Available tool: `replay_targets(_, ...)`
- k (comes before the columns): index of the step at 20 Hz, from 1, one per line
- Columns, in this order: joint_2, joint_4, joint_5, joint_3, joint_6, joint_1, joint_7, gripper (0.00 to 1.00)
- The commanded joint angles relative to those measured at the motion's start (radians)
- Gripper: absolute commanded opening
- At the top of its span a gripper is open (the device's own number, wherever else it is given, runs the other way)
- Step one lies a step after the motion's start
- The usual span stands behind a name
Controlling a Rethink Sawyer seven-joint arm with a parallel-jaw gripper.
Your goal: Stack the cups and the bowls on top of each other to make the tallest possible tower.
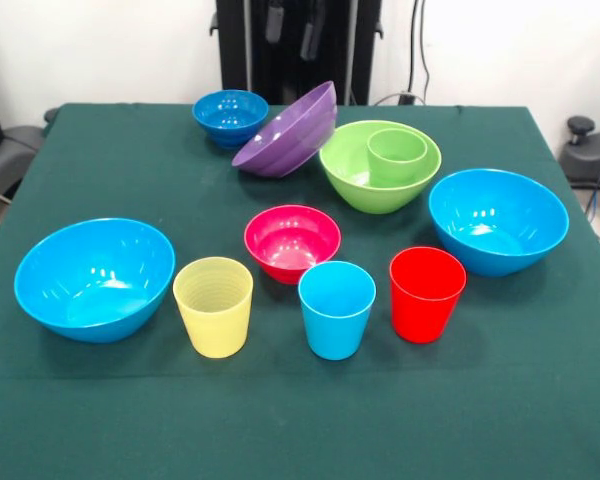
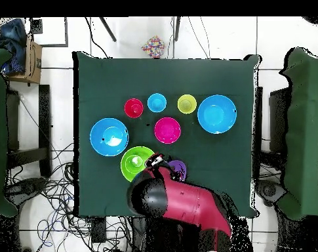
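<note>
Ten plastic pieces sit on the green table, and we see only one pair nested. The green cup stands upright inside the lime bowl, which is all there is of a tower. The purple bowl is tilted, its rim leaning against the lime bowl's left side in the front view. The dark blue bowl sits just behind the purple bowl's lower edge, near the table's far edge.

At the middle of the table we find the pink bowl, upright and apart from everything else. In front of it three cups stand upright in a row: the yellow cup, the blue cup and the red cup, none touching. One big blue bowl sits at the left, just beside the yellow cup. A second big blue bowl, the right bowl, lies near the red cup and just to the right of the lime bowl.

From overhead we see the red and black arm reaching over the table's near edge, covering most of the purple bowl and all of the dark blue one. Its end effector hangs by the lime bowl's rim; we cannot tell whether it is open, but it is holding nothing. The front view shows only black parts at the top edge.
</note>
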Motion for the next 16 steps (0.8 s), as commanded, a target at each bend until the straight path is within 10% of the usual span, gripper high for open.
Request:
replay_targets(1, 0.146, -0.039, -0.123, 0.063, 0.012, 0.034, -0.037, 1.0)
replay_targets(9, 0.203, -0.111, -0.146, -0.014, -0.054, 0.119, 0.058, 1.0)
replay_targets(16, 0.158, 0.045, -0.121, 0.101, -0.255, -0.028, 0.07, 1.0)
